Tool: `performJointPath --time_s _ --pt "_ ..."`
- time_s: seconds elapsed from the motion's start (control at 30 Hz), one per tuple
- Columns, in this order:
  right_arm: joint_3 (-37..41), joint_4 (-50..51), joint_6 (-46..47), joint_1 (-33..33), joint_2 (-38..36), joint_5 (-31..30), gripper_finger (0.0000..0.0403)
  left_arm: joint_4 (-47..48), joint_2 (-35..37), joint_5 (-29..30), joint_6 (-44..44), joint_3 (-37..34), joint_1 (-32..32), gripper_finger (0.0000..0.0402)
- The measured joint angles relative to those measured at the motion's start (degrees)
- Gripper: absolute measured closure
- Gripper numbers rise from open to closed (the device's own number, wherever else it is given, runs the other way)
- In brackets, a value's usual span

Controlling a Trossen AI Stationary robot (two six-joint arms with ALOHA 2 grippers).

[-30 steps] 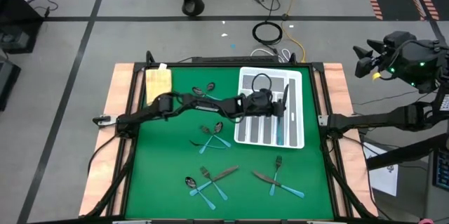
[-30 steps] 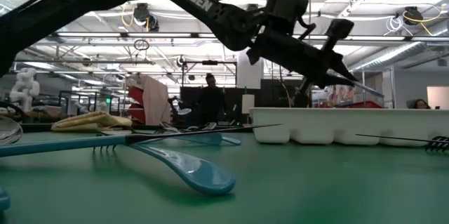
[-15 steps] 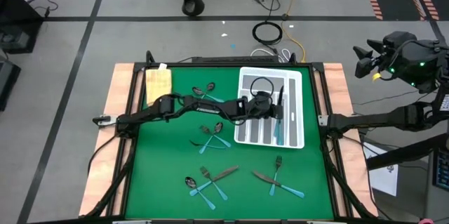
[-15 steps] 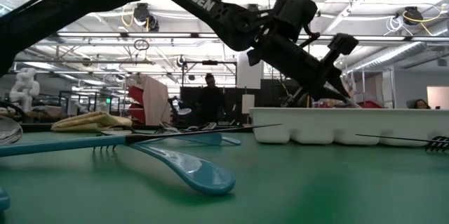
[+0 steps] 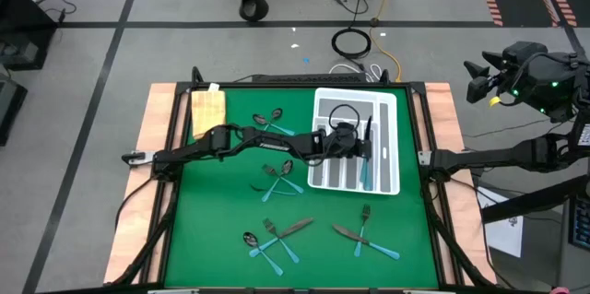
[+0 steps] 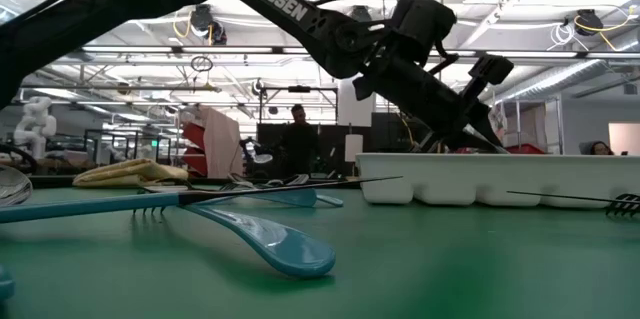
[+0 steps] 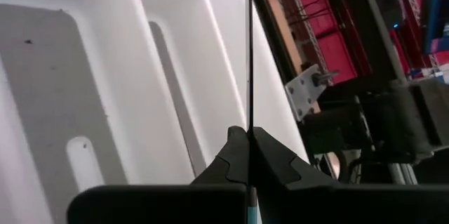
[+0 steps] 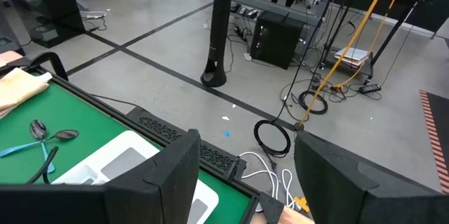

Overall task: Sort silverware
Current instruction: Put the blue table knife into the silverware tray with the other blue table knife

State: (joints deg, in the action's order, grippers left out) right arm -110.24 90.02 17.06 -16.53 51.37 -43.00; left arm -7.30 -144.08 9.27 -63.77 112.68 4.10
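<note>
A fork and spoon [image 6: 262, 239] are lying nearest on the green mat [image 5: 212, 239], with more cutlery scattered behind. Farther back, the left gripper [image 7: 248, 155] is reaching over the white tray [image 5: 387, 102], its fingers pinching tight on a thin dark knife [image 7: 249, 48] above a slot. The right gripper [image 8: 242, 175] is waiting off the table's right edge, fingers spread wide, holding nothing.
</note>
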Motion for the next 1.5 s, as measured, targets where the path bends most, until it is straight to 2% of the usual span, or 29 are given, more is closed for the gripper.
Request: performJointPath --time_s 0.17,0.53,0.77,0.93,1.17,1.5 --pt "0.0 0.0 0.1 0.0 0.0 0.0 0.0188 -2.1 -1.4 1.0 -0.7 0.0 0.0 0.0397" --pt "0.0 0.0 -0.5 0.0 0.0 0.0 0.0188 -3.3 -3.0 -3.0 -2.2 0.1 0.0 0.0394" --pt "0.0 0.0 -1.7 0.0 0.0 0.1 0.0188 -3.9 -3.1 -5.1 -1.3 0.1 0.2 0.0351" --pt "0.0 0.0 -1.7 0.0 0.0 2.8 0.0188 -5.8 -3.2 -6.5 -0.4 0.0 0.3 0.0333" --pt "0.0 0.0 -1.7 0.0 0.0 2.9 0.0188 -5.9 -3.2 -9.8 -0.2 0.0 1.1 0.0303" --pt "0.0 0.0 -1.7 0.0 0.0 4.4 0.0188 -7.7 -3.2 -12.5 4.3 0.0 3.3 0.0247"
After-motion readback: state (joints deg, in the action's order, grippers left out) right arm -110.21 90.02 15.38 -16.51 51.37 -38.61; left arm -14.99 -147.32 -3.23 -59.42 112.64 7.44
